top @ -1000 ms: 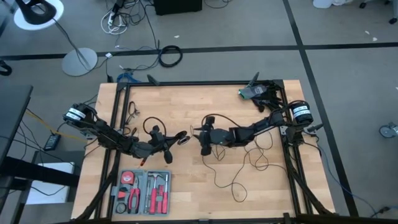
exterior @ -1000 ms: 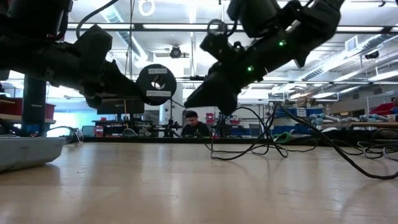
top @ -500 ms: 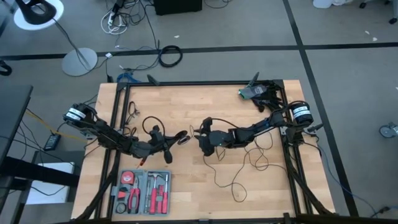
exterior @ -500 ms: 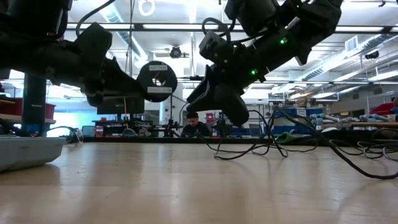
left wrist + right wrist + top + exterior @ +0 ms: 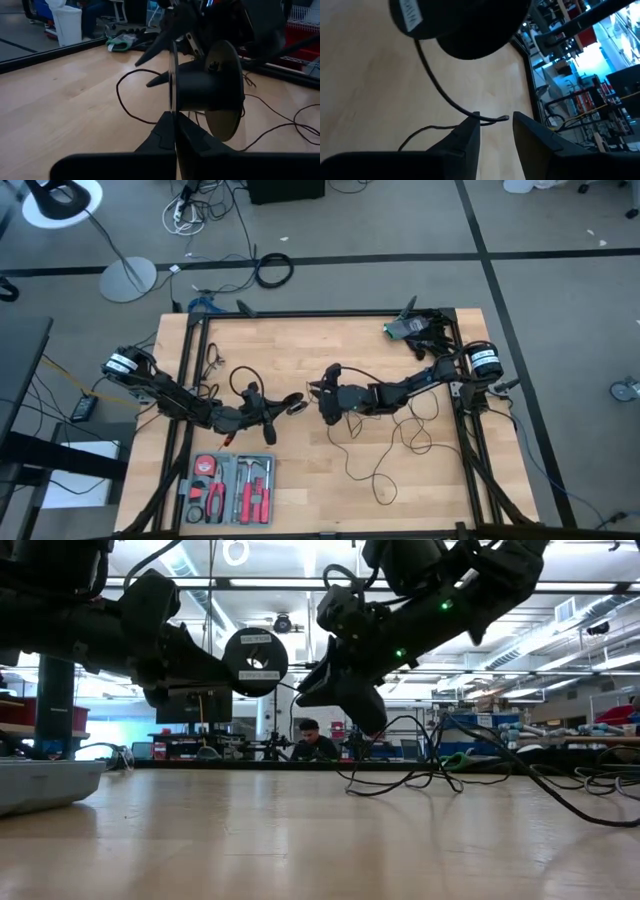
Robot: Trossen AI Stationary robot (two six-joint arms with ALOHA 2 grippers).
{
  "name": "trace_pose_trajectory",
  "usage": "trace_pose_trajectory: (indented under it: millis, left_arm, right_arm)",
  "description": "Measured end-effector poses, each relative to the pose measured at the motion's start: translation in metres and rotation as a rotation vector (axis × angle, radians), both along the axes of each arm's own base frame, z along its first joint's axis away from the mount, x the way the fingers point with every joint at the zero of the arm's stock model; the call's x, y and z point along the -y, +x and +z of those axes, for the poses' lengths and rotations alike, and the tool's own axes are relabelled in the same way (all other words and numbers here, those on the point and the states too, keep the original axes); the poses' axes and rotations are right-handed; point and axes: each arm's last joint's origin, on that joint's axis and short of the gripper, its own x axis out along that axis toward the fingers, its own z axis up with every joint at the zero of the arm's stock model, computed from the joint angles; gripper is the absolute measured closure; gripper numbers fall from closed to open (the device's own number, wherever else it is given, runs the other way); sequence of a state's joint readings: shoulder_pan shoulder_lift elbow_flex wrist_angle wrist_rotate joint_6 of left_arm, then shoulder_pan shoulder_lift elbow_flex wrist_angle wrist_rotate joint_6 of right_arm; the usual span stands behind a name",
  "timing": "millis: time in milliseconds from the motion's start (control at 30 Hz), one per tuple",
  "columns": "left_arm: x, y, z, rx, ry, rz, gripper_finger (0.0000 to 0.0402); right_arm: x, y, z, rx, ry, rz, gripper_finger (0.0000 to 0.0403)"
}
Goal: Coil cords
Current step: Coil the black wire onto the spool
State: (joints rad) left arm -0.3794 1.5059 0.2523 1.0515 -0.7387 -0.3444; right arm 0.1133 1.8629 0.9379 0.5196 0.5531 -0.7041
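Pale wooden bench point(image 5: 300, 490) with a black frame, set on a grey floor crossed by dark lines; beyond the bench, in the low view, a workshop with shelving, ceiling lights and a seated person point(image 5: 314, 740). Near the bench's front edge on the left arm's side, a grey tool tray point(image 5: 228, 489) with red-handled tools.

Toward the right arm from the spool, loose loops of thin black cord point(image 5: 390, 455) lay slack on the wood, trailing from the spool toward the front of the bench.

Just above mid-bench, a black spool point(image 5: 297, 405) held clear of the surface, one flat face turned toward the low camera point(image 5: 255, 661), its axis about level and running across the line between the grippers.

Left gripper point(image 5: 275, 409) beside the spool, fingers point(image 5: 167, 135) pressed together on the thin rim of one flange point(image 5: 173, 80). Right gripper point(image 5: 324, 394) just past the spool on its other side, fingers point(image 5: 465, 137) spread apart with a strand of cord point(image 5: 440, 92) between them, not pinched.
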Motion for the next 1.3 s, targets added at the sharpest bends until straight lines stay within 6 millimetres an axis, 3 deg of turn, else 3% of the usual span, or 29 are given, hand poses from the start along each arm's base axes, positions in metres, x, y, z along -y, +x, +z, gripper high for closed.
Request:
trace_pose_trajectory:
  millis: [100, 300, 833, 1100, 1200, 1300]
  left_arm:
    - [0.0, 0.0, 0.0, -0.002, 0.003, 0.0, 0.0401]
    - [0.0, 0.0, -0.002, -0.021, 0.014, 0.008, 0.0401]
    - [-0.001, -0.001, -0.004, -0.044, 0.021, 0.012, 0.0401]
    - [-0.001, -0.001, -0.004, -0.043, 0.02, 0.012, 0.0401]
    - [-0.001, -0.001, -0.004, -0.041, 0.019, 0.012, 0.0401]
    - [-0.001, -0.001, -0.003, -0.037, 0.017, 0.012, 0.0401]
  right_arm:
    - [0.002, 0.0, 0.0, 0.025, 0.041, -0.022, 0.0306]
    - [0.003, 0.0, 0.001, 0.089, 0.136, -0.107, 0.0394]
    - [0.006, 0.022, 0.032, 0.107, 0.339, -0.269, 0.0399]
    - [0.024, -0.005, 0.021, 0.035, 0.615, -0.298, 0.04]
    - [0.031, -0.023, 0.015, 0.122, 0.678, -0.293, 0.0398]
    - [0.035, -0.038, 0.006, 0.318, 0.763, -0.252, 0.0398]
